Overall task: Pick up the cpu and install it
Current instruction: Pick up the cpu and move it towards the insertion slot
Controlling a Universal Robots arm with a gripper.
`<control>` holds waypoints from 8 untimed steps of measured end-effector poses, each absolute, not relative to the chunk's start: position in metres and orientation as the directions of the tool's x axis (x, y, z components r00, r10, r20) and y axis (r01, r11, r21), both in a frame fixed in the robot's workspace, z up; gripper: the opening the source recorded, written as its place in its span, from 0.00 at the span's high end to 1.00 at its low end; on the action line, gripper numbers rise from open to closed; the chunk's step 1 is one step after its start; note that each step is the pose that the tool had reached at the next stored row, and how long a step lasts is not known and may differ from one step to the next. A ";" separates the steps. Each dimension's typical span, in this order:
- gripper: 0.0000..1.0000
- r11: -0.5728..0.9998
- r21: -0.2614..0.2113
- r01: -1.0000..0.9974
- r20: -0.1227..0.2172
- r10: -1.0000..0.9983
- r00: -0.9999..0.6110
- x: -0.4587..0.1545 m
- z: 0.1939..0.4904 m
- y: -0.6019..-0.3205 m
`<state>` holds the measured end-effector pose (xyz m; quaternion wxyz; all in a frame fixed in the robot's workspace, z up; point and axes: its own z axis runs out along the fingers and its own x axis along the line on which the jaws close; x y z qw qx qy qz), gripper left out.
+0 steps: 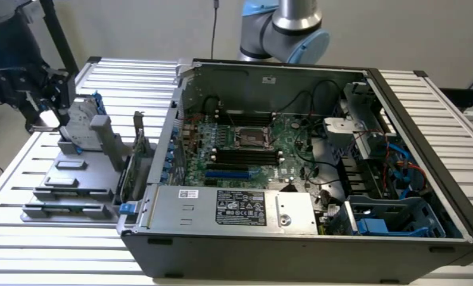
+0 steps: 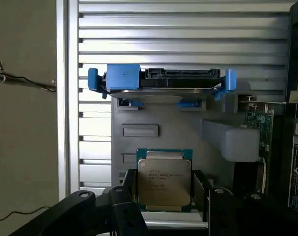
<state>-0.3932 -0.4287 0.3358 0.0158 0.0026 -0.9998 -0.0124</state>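
I read my gripper [image 2: 164, 195] pinching the cpu [image 2: 163, 178] by two opposite edges, chip flat between the fingers [image 2: 130, 194], print facing up, grey holder block [image 2: 139, 131] below it, blue-framed hard drive [image 2: 161, 81] standing on edge just beyond, open computer case [image 1: 300, 149] well apart

Silver-grey cpu [image 2: 164, 181] edged green; silver hard drive [image 2: 161, 81] framed blue; grey holder block [image 2: 174, 126].

Robotics lab or test workshop, slatted aluminium surface [image 1: 427, 101], opened desktop computer case [image 1: 300, 250] with bare motherboard [image 1: 252, 149] lying on it, grey holder fixtures [image 1: 69, 179] at the exterior view's left, blue-jointed robot arm [image 1: 288, 30] at the far side, plain pale wall [image 1: 141, 30] behind.
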 end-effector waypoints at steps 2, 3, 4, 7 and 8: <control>0.45 1.000 0.025 -0.008 0.034 -0.008 -0.999 -0.386 0.345 -0.429; 0.45 1.000 0.026 -0.009 0.035 -0.010 -0.999 -0.383 0.349 -0.429; 0.45 1.000 0.026 -0.010 0.036 -0.011 -0.999 -0.379 0.354 -0.429; 0.45 1.000 0.028 -0.013 0.040 -0.014 -0.999 -0.366 0.367 -0.429; 0.45 1.000 0.029 -0.013 0.041 -0.015 -0.999 -0.361 0.372 -0.429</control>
